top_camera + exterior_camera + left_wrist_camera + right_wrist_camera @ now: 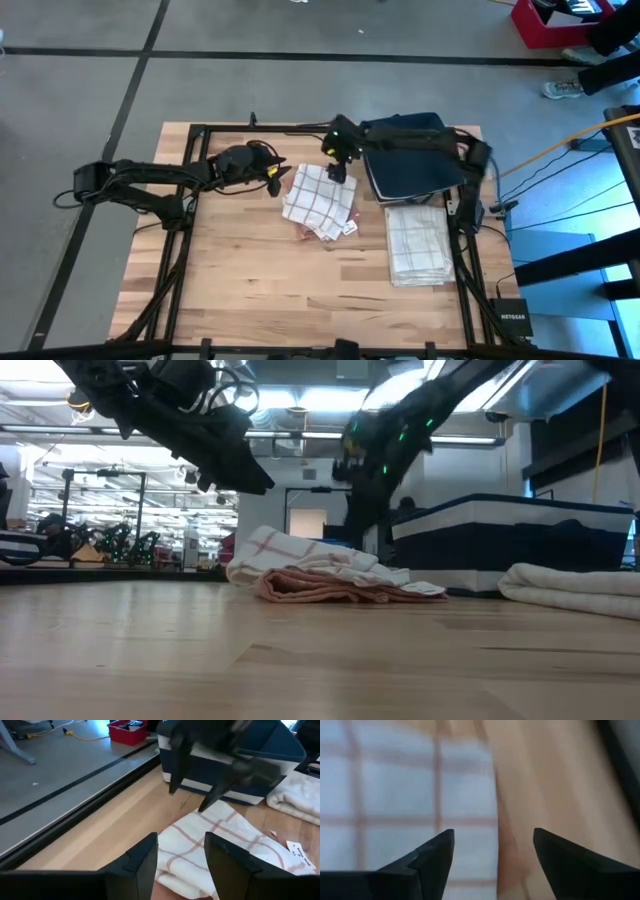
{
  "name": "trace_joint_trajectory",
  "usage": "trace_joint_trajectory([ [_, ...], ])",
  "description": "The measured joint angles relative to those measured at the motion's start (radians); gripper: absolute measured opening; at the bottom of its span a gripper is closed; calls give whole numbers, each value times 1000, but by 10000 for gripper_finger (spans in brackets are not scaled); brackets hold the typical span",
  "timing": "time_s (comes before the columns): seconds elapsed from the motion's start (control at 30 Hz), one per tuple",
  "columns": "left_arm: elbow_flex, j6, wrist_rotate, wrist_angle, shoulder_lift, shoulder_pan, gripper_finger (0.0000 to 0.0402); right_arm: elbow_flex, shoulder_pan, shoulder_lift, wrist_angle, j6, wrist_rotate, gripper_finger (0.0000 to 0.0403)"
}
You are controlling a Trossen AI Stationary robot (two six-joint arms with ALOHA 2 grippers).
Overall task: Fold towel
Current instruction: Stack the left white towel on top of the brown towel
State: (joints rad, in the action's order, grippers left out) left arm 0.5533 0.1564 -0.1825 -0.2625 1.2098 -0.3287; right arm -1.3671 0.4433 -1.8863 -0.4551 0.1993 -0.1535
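A white towel with red checks (318, 200) lies loosely folded on the wooden table, toward the far middle, with a pinkish layer showing under it (320, 588). My left gripper (278, 178) hangs open in the air just off the towel's left side, raised above it (250, 478), and the towel (215, 835) shows past its fingers. My right gripper (337, 170) is open over the towel's far edge, fingers slanting down (189, 800). In the right wrist view (492, 850), one finger stands over cloth (395, 795) and the other over bare wood.
A folded white towel (418, 243) lies at the right, near a dark blue bin (405, 155) at the far right. Black frame rails (190, 200) run along the table's sides. Bare wood (280, 290) fills the near half.
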Motion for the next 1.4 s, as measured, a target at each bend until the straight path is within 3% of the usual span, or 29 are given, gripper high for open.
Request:
trace_joint_trajectory([
  [0.13,-1,16,0,29,0,14,153,-77,58,-121,-143,75,-101,283],
  [0.27,-8,15,1,43,0,30,153,-90,88,-163,-192,104,-242,274],
  [0.53,-9,-1,0,48,0,35,153,-83,84,-169,-175,150,-311,240],
  [0.7,-9,-1,0,39,0,34,153,-80,73,-200,-172,149,-233,213],
  [0.87,-9,-3,0,41,0,33,153,-82,73,-197,-180,149,-257,178],
  [0.97,-9,-7,0,41,0,33,153,-98,73,-195,-186,157,-259,133],
  [1.13,-9,-7,-1,42,1,33,153,-142,52,-192,-214,184,-242,22],
  [1.4,-9,-7,-3,34,1,33,153,-240,-45,-116,-315,245,-63,14],
])
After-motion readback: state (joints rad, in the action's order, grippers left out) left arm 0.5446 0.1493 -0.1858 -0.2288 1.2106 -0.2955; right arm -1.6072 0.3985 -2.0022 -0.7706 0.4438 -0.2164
